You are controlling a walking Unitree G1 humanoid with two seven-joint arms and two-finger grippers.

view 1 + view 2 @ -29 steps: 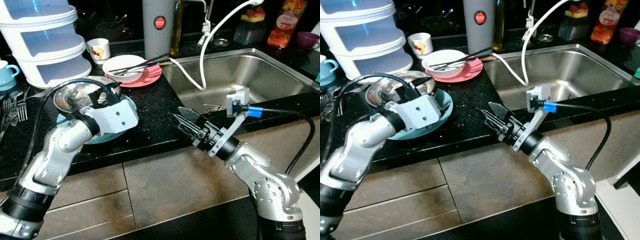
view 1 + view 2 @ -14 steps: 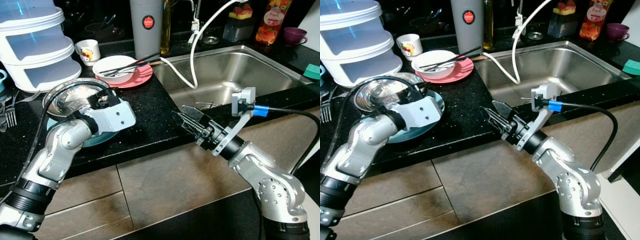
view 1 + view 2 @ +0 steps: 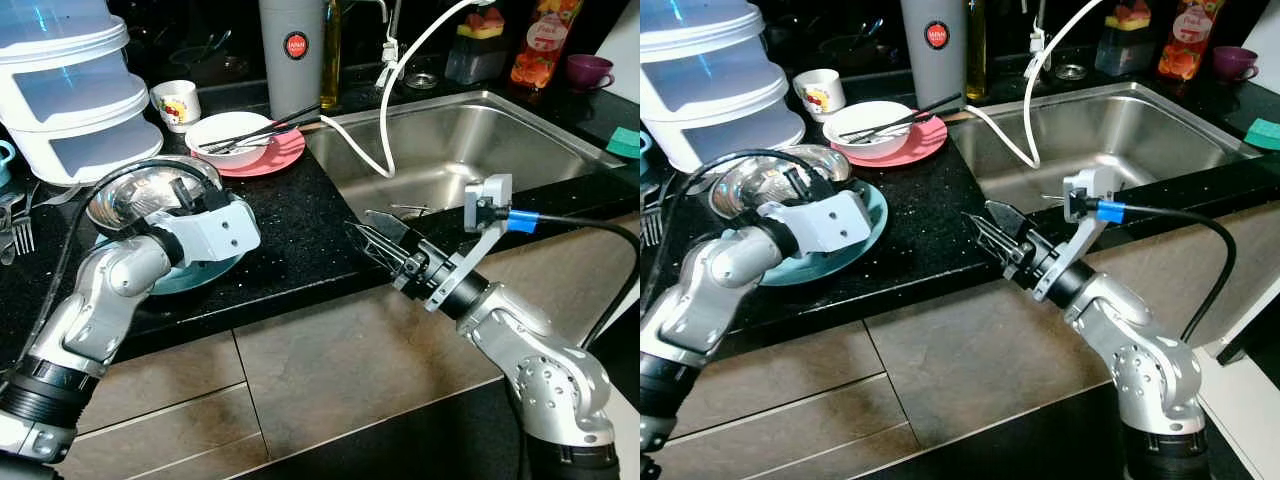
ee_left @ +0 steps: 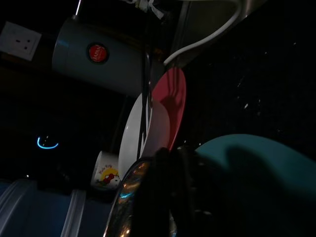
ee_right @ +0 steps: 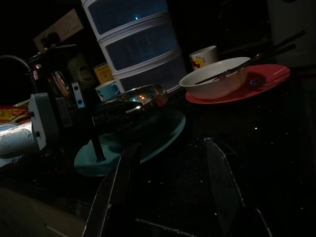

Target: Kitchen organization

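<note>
Bench: black speckled bench (image 3: 300, 215) runs before me, with a steel sink (image 3: 470, 150) set into it on my right; brown cabinet fronts lie below.
Right hand: my right hand (image 3: 375, 238) hovers just over the bench's front edge, fingers spread and holding nothing. I judge it is parked there, ready to help once the dishes move.
Left hand: my left hand (image 3: 805, 185) reaches onto the steel bowl (image 3: 140, 192). From the wrist view its black fingers (image 4: 170, 187) seem to sit at the bowl's rim, but whether they pinch it I cannot tell; the wrist housing covers them in the head views.
Bowl and plate: the steel bowl rests on a teal plate (image 3: 865, 215), near the bench front. I take it as the piece to sort now.
Further back: a white bowl (image 3: 235, 135) sits on a pink plate (image 3: 285, 152), chopsticks and a fork laid across it. Beyond, a small mug (image 3: 178, 100), stacked plastic containers (image 3: 70, 90) and a grey canister (image 3: 292, 55).
Hard to read: both wrist views are very dark; forks (image 3: 20, 230) at the left edge are cut off.
</note>
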